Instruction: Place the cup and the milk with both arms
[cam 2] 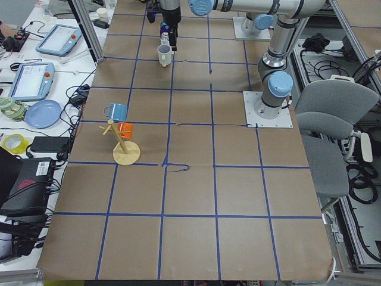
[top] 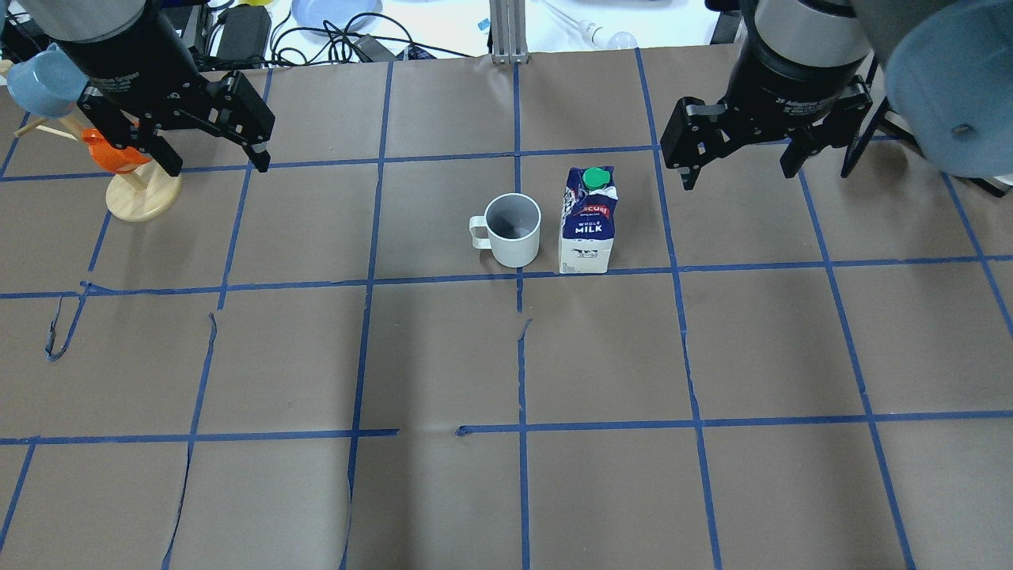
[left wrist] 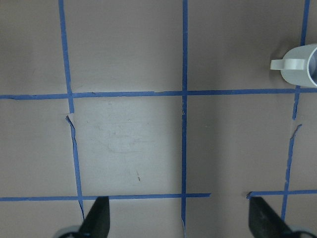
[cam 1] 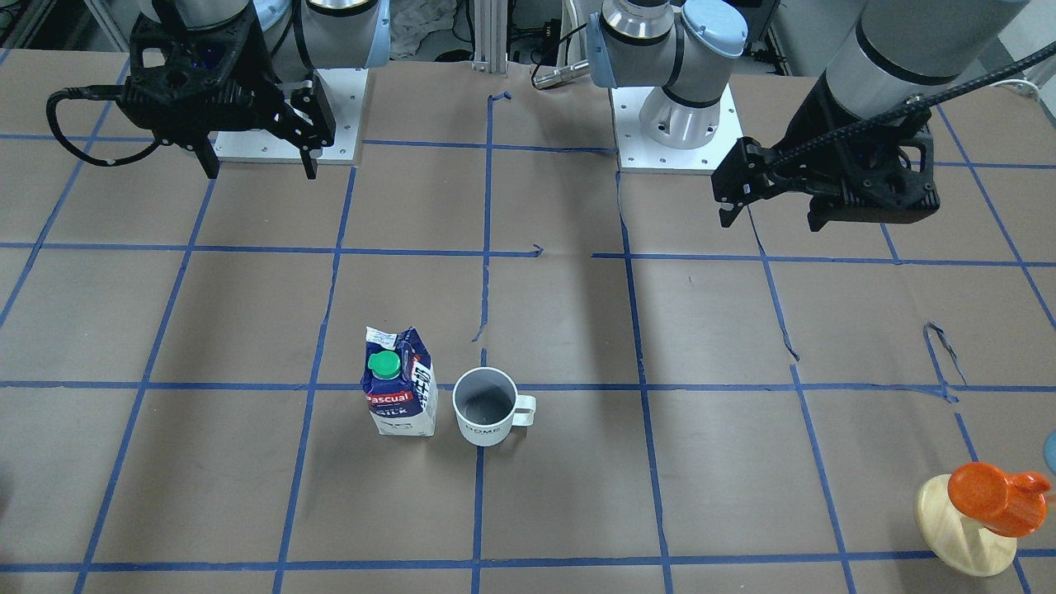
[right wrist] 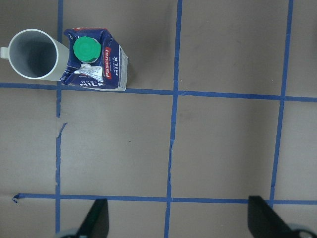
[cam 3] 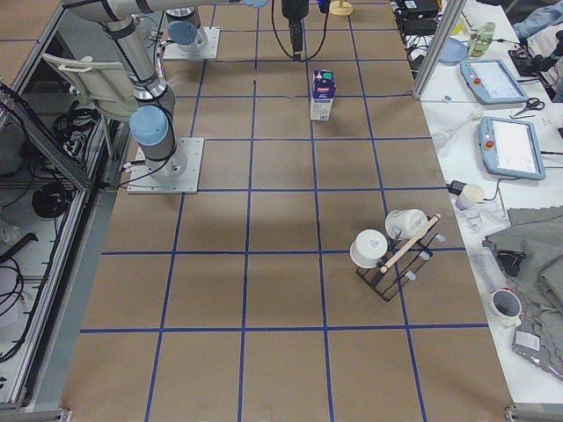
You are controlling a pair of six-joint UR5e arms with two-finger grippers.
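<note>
The white cup [cam 1: 484,408] with a grey interior stands upright near the table's middle, its handle pointing toward the left arm's side; it shows in the overhead view [top: 513,229]. The blue-and-white milk [cam 1: 400,394] with a green cap stands upright right beside it [top: 587,222], on the right arm's side. My left gripper [top: 215,162] is open and empty, raised well to the cup's left. My right gripper [top: 736,176] is open and empty, raised just right of the milk. The right wrist view shows the milk [right wrist: 96,67] and the cup [right wrist: 33,53] below.
A wooden mug tree [top: 142,198] with an orange mug [top: 111,154] and a blue mug [top: 39,83] stands on the left arm's side. A black rack with white cups [cam 3: 391,251] stands at the right end. Blue tape lines grid the brown table cover.
</note>
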